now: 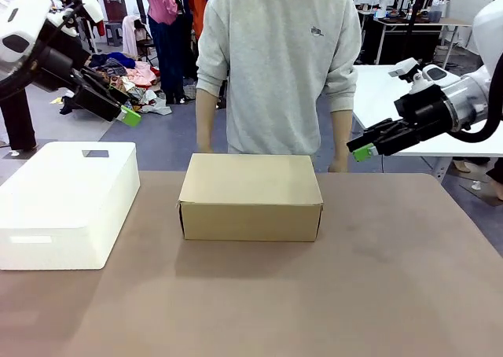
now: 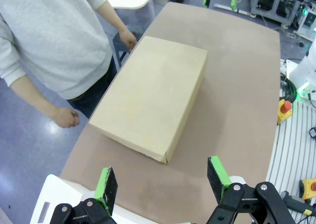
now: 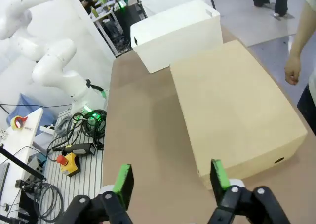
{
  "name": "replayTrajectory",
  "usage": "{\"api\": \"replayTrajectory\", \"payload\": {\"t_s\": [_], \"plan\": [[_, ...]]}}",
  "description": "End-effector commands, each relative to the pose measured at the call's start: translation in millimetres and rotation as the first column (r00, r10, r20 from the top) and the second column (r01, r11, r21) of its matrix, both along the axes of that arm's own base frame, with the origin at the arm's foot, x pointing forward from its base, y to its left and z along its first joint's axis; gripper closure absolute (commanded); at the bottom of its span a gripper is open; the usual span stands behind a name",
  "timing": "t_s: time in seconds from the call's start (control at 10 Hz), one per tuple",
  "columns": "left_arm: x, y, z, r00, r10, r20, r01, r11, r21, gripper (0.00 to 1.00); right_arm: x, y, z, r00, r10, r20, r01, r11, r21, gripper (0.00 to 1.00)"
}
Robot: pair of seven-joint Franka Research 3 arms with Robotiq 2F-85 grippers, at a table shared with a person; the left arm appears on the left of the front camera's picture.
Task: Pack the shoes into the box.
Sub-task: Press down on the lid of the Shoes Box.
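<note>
The box [image 1: 251, 196] sits lid-down mid-tabletop [image 1: 377, 294] before the person — packing looks finished, though its contents are hidden. The left end effector [image 2: 162, 184] and right end effector [image 3: 170, 182] hover spread and empty, well apart from it.

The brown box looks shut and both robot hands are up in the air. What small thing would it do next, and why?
Probably just draw the right gripper back from the box and rest. The lid lies flat and closed, both grippers hang open and empty above the table, the left gripper already well off, and the person's hands are behind the box.
</note>
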State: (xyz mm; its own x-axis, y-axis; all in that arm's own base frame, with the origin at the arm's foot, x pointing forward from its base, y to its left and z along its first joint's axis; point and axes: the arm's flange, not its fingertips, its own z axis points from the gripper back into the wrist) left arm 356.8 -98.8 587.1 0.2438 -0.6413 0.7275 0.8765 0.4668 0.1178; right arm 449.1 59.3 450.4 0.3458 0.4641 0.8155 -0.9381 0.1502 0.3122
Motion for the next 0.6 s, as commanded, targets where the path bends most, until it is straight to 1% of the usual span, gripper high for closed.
{"api": "replayTrajectory", "payload": {"t_s": [0.0,0.1,0.2,0.3,0.4,0.5], "plan": [[0,0,0,1.0,0.0,0.0,0.0,1.0,0.0,0.16,-16,2,5,0.997,-0.068,-0.026,0.066,0.995,-0.074,0.0],[0,-14,21,0.995,0.095,-0.043,-0.096,0.995,-0.034,0.34,-26,3,7,0.996,-0.088,-0.01,0.087,0.991,-0.105,0.0],[14,-29,26,0.988,0.151,-0.044,-0.152,0.988,-0.032,0.53,-36,5,8,0.996,-0.085,-0.005,0.084,0.987,-0.136,0.0],[24,-40,30,0.983,0.165,-0.075,-0.169,0.984,-0.049,0.72,-44,7,9,0.995,-0.097,0.016,0.098,0.981,-0.167,0.0],[34,-49,33,0.98,0.184,-0.074,-0.187,0.981,-0.042,0.92,-50,11,11,0.995,-0.097,0.025,0.1,0.977,-0.189,0.0],[44,-60,34,0.97,0.226,-0.092,-0.228,0.974,-0.012,1.0,-56,14,17,0.988,-0.147,0.057,0.156,0.962,-0.223,0.0]]}}
